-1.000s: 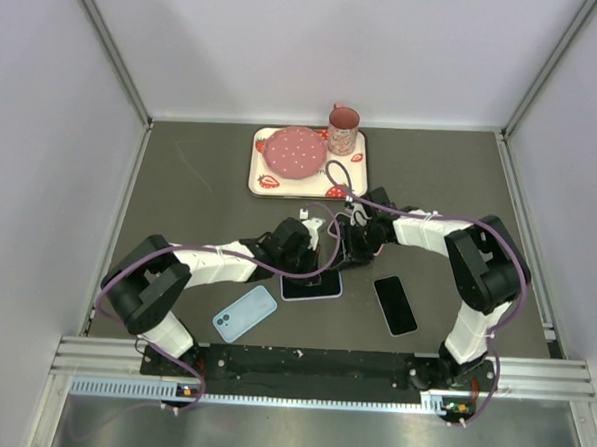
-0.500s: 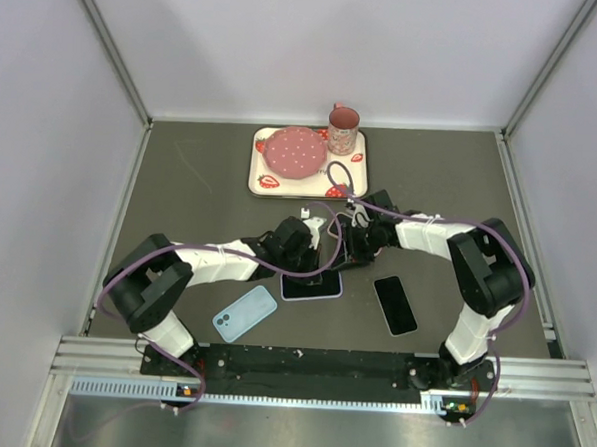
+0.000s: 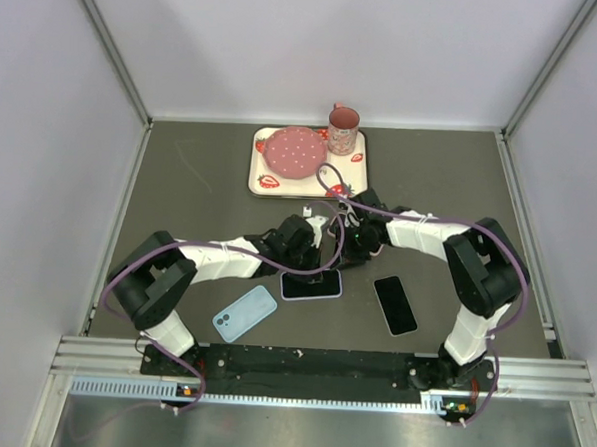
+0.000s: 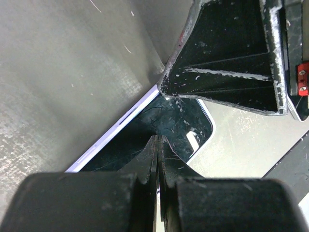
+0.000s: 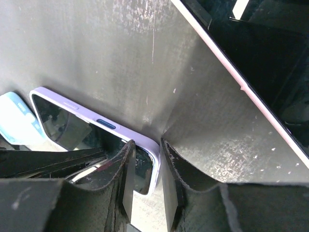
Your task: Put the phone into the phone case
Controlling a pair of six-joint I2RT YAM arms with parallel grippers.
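Centrally, both arms reach inward, each gripper (image 3: 315, 246) (image 3: 340, 242) low over the lavender-cased phone (image 3: 311, 285).

Both grippers (image 3: 322, 253) crowded over the lilac phone (image 3: 311, 285) (open tabletop (image 3: 200, 188) leftward)

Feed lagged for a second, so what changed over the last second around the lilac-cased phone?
Right gripper and its forearm shifted slightly left and farther from the bases; left gripper nudged right. Lilac-cased phone, black phone, light blue case and strawberry tray stayed put.

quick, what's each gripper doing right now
Left gripper: closed, pressing on the lavender-cased phone, holding nothing.
Right gripper: closing on that phone's corner.
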